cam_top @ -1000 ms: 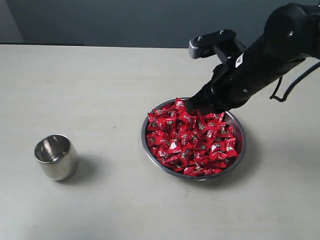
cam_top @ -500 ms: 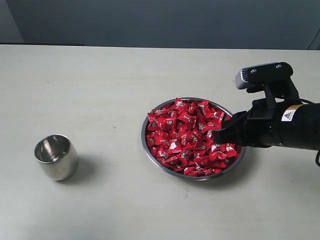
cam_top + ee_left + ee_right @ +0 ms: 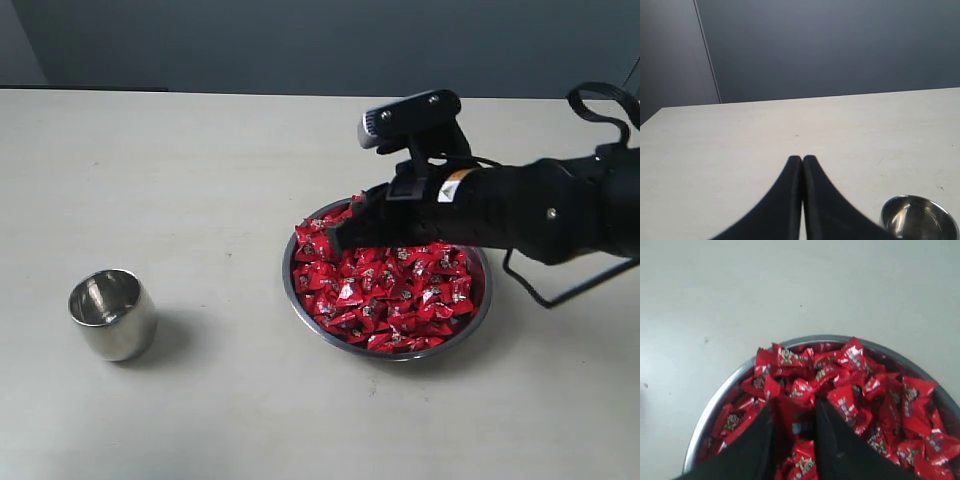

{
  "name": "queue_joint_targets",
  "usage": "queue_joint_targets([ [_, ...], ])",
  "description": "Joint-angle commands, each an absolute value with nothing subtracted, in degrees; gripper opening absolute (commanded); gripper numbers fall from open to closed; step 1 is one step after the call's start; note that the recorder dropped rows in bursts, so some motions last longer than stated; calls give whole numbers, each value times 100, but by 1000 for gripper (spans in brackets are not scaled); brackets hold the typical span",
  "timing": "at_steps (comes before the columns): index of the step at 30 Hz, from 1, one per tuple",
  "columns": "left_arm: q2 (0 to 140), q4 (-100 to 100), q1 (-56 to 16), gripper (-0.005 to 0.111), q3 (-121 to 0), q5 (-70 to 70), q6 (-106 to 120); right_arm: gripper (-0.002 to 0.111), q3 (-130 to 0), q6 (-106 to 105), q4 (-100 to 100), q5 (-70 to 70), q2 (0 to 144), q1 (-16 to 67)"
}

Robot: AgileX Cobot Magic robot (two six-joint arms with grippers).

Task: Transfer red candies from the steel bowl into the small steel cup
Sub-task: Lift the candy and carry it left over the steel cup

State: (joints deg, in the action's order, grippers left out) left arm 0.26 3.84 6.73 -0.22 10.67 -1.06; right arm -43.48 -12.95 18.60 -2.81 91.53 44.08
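Many red candies (image 3: 395, 295) fill the steel bowl (image 3: 400, 356) right of the table's middle. My right gripper (image 3: 334, 240) reaches across the bowl to its far left part. In the right wrist view its fingers (image 3: 792, 407) are above the red candies (image 3: 855, 360) and closed on one blurred candy (image 3: 794, 416); the bowl's rim (image 3: 715, 400) curves beyond. The small steel cup (image 3: 112, 313) stands upright and empty at the near left. My left gripper (image 3: 802, 160) is shut on nothing above bare table, with the cup (image 3: 920, 217) beside it. That gripper is out of the exterior view.
The right arm's black body (image 3: 540, 215) and its cable (image 3: 600, 100) stretch over the bowl's far right side. A dark wall (image 3: 320, 40) runs behind the table's far edge. Pale tabletop (image 3: 220, 250) lies between cup and bowl.
The right arm swung from the bowl's far rim out to its right side, then back across to the far left part, where its fingers now pass above the candies. Cup and bowl have not moved.
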Motion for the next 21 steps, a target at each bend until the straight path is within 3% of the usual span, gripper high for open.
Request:
queue_joint_targets([
  [1, 0, 390, 677, 0, 0, 1044, -113, 19, -4962, -1350, 1704, -185, 9539, 4604],
  [21, 0, 390, 677, 0, 0, 1044, -113, 19, -7503, -1350, 1675, 836, 11294, 6079],
])
